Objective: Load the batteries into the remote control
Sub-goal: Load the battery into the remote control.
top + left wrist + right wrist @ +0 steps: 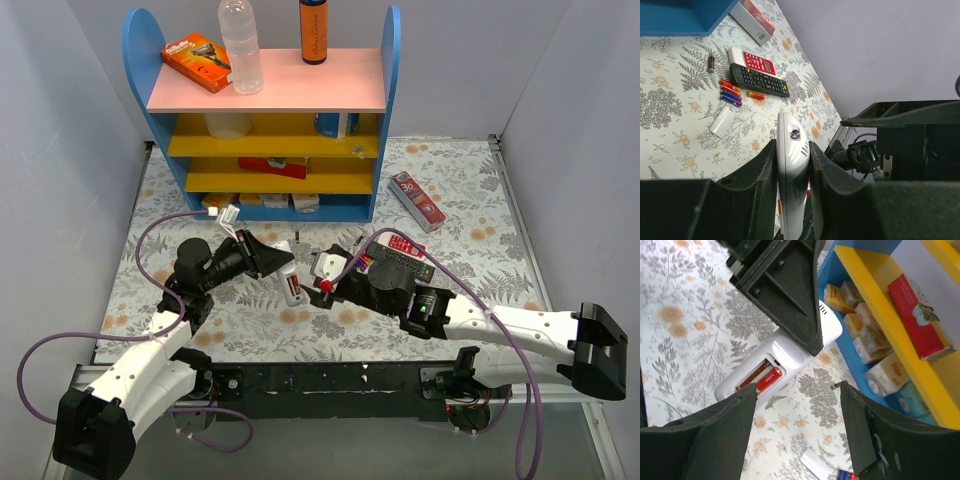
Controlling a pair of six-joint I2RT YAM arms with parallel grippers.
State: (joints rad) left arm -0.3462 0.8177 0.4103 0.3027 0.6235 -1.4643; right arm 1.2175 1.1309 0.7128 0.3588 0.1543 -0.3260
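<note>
Your left gripper [792,146] pinches a slim white plastic remote control [790,351] by its sides, over the floral tablecloth [670,100]. The remote's open battery bay faces your right gripper [796,390], whose fingers are spread wide with nothing between them. A red-orange cylindrical battery [767,380] lies in the bay. More small red-orange and dark blue batteries [731,93] lie loose on the cloth, just beside a long black button remote [760,80]

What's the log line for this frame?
left gripper: shut on white remote | right gripper: open, over remote | compartment: open, red battery inside | spare batteries: on table
</note>
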